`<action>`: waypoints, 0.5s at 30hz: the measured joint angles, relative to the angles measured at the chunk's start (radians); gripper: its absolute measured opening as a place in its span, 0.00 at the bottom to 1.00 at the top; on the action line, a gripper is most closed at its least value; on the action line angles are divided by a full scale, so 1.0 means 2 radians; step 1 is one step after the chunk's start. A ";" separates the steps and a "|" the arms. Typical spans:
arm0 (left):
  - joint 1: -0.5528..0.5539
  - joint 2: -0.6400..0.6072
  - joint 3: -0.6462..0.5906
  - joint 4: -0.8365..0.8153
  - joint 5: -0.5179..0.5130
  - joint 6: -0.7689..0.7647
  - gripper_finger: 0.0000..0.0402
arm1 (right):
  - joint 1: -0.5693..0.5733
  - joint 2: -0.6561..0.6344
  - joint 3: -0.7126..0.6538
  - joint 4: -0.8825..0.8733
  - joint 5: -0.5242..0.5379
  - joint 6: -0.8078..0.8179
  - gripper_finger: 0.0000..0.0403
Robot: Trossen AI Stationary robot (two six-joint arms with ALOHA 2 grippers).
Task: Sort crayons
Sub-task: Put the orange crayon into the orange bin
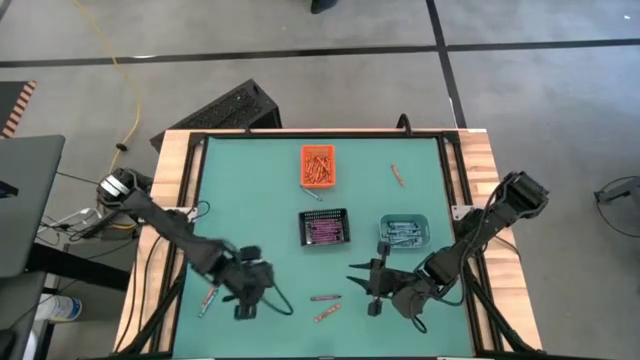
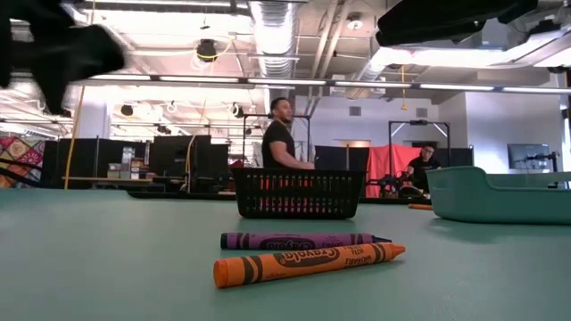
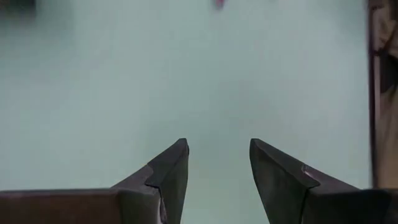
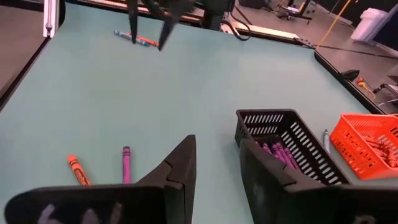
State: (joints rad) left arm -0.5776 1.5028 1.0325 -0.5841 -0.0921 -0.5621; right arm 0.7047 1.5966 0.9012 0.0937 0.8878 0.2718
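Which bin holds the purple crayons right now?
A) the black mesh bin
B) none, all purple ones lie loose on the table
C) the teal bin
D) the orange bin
A: the purple crayons lie inside the black mesh bin, seen in the right wrist view and from above.

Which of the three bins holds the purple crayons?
The black mesh bin in the table's middle; purple crayons lie inside. The orange bin holds orange ones, the teal bin bluish ones.

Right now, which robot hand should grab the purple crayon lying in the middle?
Probably the right hand: it hangs open near the purple crayon and sees it, while the left hand looks farther off.
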 joint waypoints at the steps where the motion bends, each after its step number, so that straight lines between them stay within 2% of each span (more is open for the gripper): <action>1: -0.013 -0.001 0.000 -0.016 0.000 -0.046 0.40 | -0.001 0.000 0.000 0.000 -0.001 0.001 0.30; 7: -0.088 0.002 -0.002 -0.129 0.048 -0.303 0.39 | -0.004 0.000 0.000 0.000 -0.002 0.000 0.30; 12: -0.122 0.002 -0.024 -0.226 0.046 -0.446 0.37 | -0.004 0.000 0.000 -0.001 -0.004 0.004 0.30; 15: -0.124 0.002 -0.053 -0.233 0.058 -0.502 0.35 | -0.004 0.000 0.000 -0.002 -0.012 0.008 0.30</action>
State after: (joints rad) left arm -0.8256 1.5066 0.9261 -1.0509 0.0245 -1.5654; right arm 0.6971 1.5967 0.9012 0.0904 0.8647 0.2881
